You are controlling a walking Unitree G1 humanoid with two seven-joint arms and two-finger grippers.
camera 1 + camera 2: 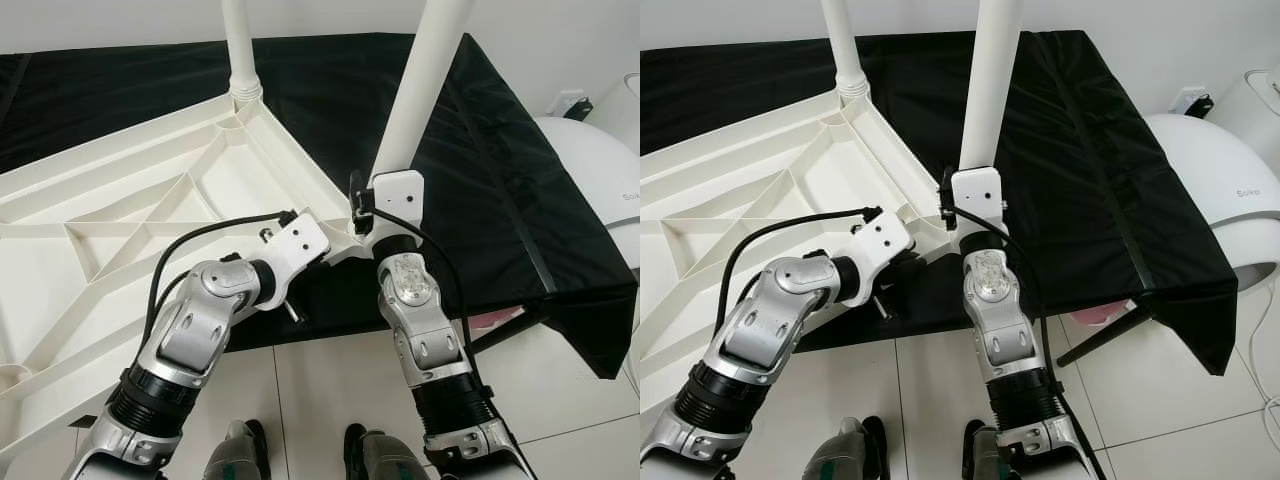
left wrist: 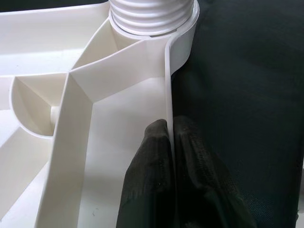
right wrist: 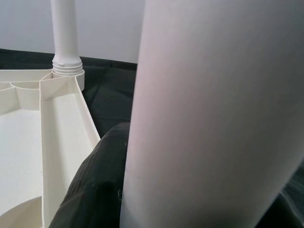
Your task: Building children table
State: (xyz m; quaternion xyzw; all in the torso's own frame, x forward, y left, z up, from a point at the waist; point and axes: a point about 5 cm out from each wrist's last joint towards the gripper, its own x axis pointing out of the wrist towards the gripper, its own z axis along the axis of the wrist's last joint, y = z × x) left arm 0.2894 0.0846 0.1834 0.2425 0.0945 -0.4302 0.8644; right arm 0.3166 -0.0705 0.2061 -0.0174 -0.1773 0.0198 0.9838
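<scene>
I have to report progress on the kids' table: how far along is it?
Done: one leg stands screwed into the far corner of the upturned tabletop. In hand: the right gripper holds a second leg upright at the near corner, while the left gripper pinches the tabletop's rim. Left: seating this leg; other corners cannot be seen.

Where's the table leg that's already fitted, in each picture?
Left eye: fitted leg upright at the tabletop's far corner.
Right eye: same corner.
Left wrist: not in view.
Right wrist: standing behind the held leg.
Shared landmark: black cloth.
</scene>
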